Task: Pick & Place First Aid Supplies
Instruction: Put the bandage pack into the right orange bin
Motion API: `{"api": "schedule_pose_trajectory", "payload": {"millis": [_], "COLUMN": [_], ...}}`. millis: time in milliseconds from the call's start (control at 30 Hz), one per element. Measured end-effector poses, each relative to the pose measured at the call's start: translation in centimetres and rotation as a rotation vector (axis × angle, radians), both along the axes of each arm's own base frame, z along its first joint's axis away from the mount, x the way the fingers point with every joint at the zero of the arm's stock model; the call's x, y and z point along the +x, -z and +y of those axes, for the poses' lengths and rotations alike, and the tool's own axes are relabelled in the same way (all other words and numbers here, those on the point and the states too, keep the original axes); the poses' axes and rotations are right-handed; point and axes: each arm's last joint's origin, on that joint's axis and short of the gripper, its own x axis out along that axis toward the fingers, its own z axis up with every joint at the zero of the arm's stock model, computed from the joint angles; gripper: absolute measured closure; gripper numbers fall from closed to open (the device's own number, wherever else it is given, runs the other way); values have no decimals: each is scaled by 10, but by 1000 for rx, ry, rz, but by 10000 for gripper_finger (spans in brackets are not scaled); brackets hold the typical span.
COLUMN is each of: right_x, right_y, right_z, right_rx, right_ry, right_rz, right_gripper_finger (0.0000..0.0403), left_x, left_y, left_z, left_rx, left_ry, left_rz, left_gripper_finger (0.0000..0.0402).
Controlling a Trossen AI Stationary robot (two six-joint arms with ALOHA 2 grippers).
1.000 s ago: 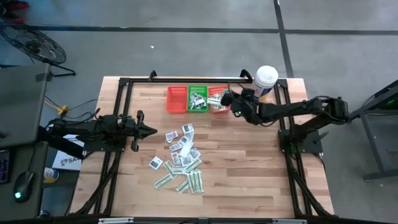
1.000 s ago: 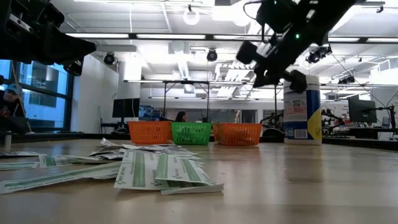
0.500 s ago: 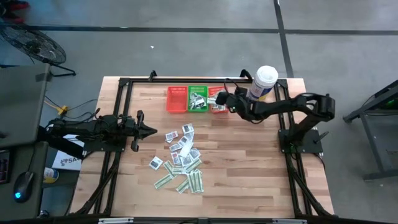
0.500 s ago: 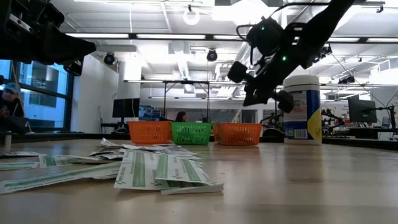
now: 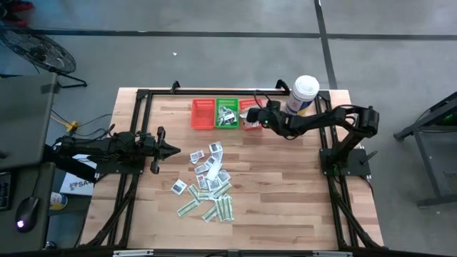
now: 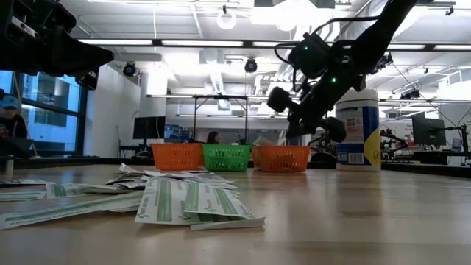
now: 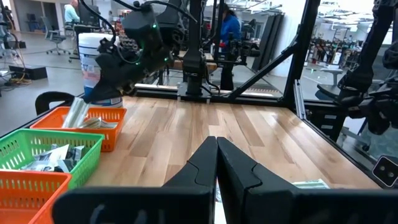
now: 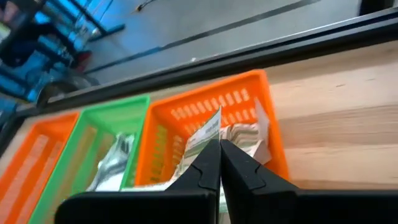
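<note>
Packets (image 5: 208, 187) lie in a loose heap on the table (image 5: 285, 193), near its middle and toward my left side, so both arms can reach in and draw one out at a time. Some are squarish and white, some narrow green-and-white strips, and they overlap, which I judge will make a single one awkward to lift.

Along the far edge stand three baskets side by side, touching: a red one (image 5: 203, 113), a green one (image 5: 227, 113), and another red one (image 5: 249, 114) beside the tub (image 5: 303, 94). I take them for sorting bins, since the green and the nearer red already hold packets.

My right gripper (image 5: 258, 114) hangs just above that last basket, fingers pinched on a strip (image 8: 207, 132) that stands up between them over the packets already inside. It is held there, I judge, so that letting go will drop it within the rim rather than on the wood.

My left gripper (image 5: 173, 150) waits closed and empty beside the heap, kept well above the table but near so the next pick is short.
</note>
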Motion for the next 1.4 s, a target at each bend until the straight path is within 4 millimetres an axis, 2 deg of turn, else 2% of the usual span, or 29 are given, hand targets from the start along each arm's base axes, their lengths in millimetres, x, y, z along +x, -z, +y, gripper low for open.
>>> {"api": "schedule_pose_trajectory", "payload": {"millis": [200,500,767,1133,1400], "right_x": [1,1,-7,-16,-4], "right_y": [0,0,-15,-42,-56], "right_z": [1,2,5,29,54], "right_rx": [-2,13,4,-57,-87], "right_ry": [-71,-100,-82,-238,-482], "right_rz": [37,33,51,130,166], "right_gripper_finger": [372,280,217,204,203], "left_x": [0,0,0,0,0], "left_y": [0,0,0,0,0], "left_z": [0,0,0,0,0], "left_rx": [0,0,0,0,0], "left_ry": [0,0,0,0,0], "left_rz": [0,0,0,0,0], "left_gripper_finger": [400,400,400,400,400]}}
